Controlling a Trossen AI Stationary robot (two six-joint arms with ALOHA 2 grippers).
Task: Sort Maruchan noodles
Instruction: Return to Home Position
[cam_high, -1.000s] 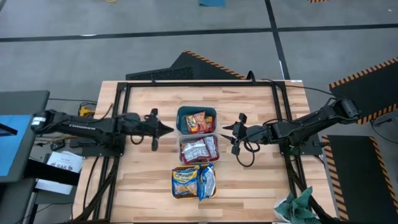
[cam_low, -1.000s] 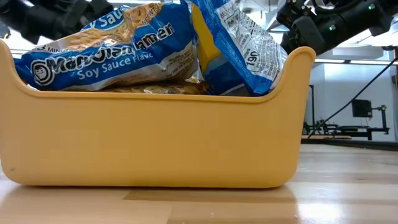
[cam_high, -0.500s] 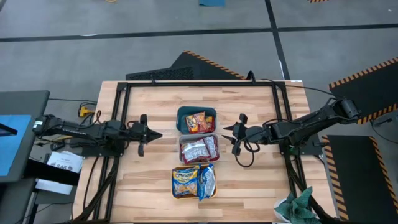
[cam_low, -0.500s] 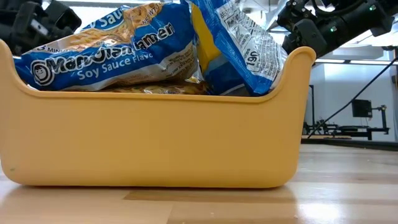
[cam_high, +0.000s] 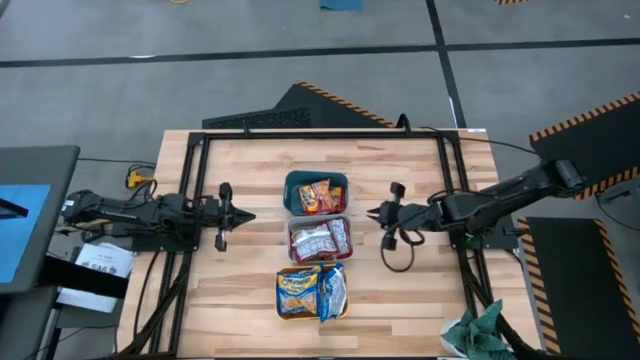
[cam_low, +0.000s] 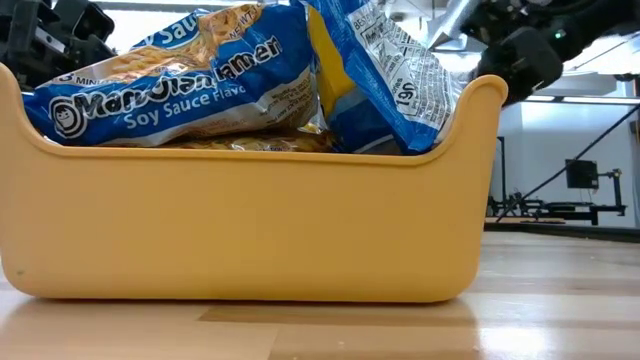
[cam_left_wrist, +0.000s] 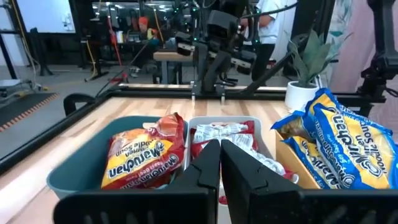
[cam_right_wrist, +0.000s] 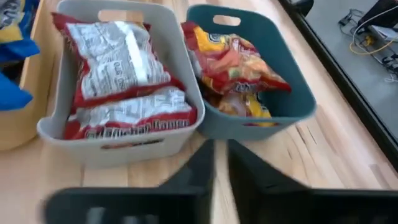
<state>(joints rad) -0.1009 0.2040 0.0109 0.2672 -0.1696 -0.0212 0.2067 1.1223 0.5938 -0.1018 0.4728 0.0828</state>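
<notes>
The yellow bin (cam_low: 250, 220) holds the blue packs (cam_low: 180, 85), one standing on end. Behind it, the white bin (cam_right_wrist: 112, 146) holds silver packs (cam_right_wrist: 115, 59). The left gripper (cam_high: 246, 215) and right gripper (cam_high: 372, 212) hang on either side, both empty, the left closed and the right still closing. Farthest, the teal bin (cam_right_wrist: 261, 121) holds red packs (cam_right_wrist: 233, 59).

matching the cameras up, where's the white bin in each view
High view: white bin, table centre, middle of the row.
Low view: not in it; yellow bin blocks.
Left wrist view: between teal bin and yellow bin.
Right wrist view: beside teal bin.
Landmark: teal bin.
</notes>
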